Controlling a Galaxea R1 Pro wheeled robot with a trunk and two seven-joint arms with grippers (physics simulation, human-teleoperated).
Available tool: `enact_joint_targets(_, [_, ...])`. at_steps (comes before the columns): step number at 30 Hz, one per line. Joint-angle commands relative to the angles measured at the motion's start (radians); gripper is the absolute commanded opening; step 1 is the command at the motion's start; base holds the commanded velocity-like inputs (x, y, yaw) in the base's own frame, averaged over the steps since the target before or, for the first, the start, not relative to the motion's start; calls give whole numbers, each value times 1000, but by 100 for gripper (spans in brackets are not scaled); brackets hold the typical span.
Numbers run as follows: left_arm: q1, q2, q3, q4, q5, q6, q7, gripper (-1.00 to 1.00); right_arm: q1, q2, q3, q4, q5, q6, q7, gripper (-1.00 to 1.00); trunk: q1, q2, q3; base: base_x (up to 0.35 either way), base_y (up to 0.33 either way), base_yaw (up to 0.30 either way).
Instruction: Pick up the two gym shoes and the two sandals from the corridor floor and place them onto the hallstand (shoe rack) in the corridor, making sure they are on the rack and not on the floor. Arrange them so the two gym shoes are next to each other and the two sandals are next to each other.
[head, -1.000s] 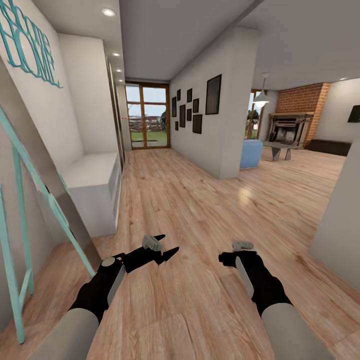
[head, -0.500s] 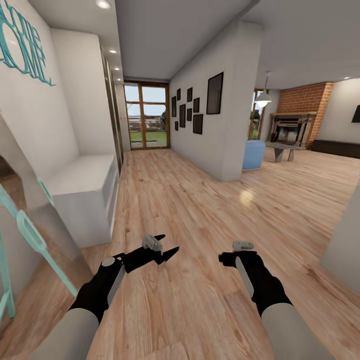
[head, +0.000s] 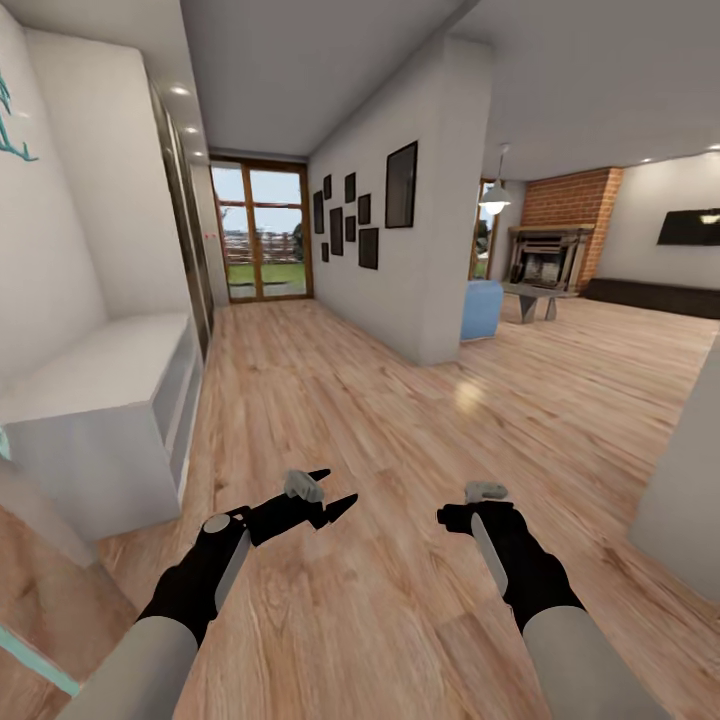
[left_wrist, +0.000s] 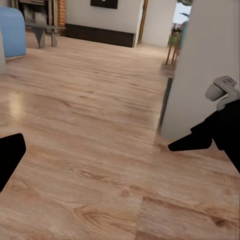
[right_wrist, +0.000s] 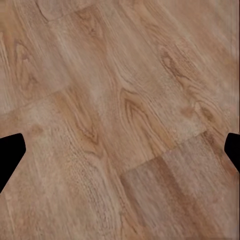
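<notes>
With both the left gripper (head: 335, 490) and right gripper (head: 452, 516) spread open and empty, steer along the corridor floor (head: 380, 420) scanning for the 4 shoes, keeping clear of the hallstand (head: 110, 400).

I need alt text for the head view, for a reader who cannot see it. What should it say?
Two black grippers, the left gripper and the right gripper, are held empty and open above the light-brown wood corridor floor. A low white hallstand stands along the wall at the robot's left. The corridor leads to a glass door, with a brick fireplace to the right.
</notes>
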Motion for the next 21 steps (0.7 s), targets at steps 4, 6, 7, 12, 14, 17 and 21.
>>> enact_joint_targets(4, [-1,0,2,0,-1,-3,-4,100,-1,1,-2,-1,-4,4,-4,100,0,0,-1,345,0,-298])
enact_joint_targets(6, [-1,0,2,0,-1,-3,-4,100,-1,1,-2,-1,-4,4,-4,100,0,0,-1,345,0,-299])
enact_joint_targets(7, [-1,0,2,0,-1,-3,-4,100,-1,1,-2,-1,-4,4,-4,100,0,0,-1,345,0,-300])
enact_joint_targets(12, [-1,0,2,0,-1,-3,-4,100,-1,1,-2,-1,-4,4,-4,100,0,0,-1,345,0,-300])
enact_joint_targets(14, [-1,0,2,0,-1,-3,-4,100,-1,1,-2,-1,-4,4,-4,100,0,0,-1,345,0,-300])
enact_joint_targets(17, [-1,0,2,0,-1,-3,-4,100,-1,1,-2,-1,-4,4,-4,100,0,0,-1,345,0,-300])
enact_joint_targets(21, [-1,0,2,0,-1,-3,-4,100,0,1,-2,-1,-4,4,-4,100,0,0,-1,345,0,-300])
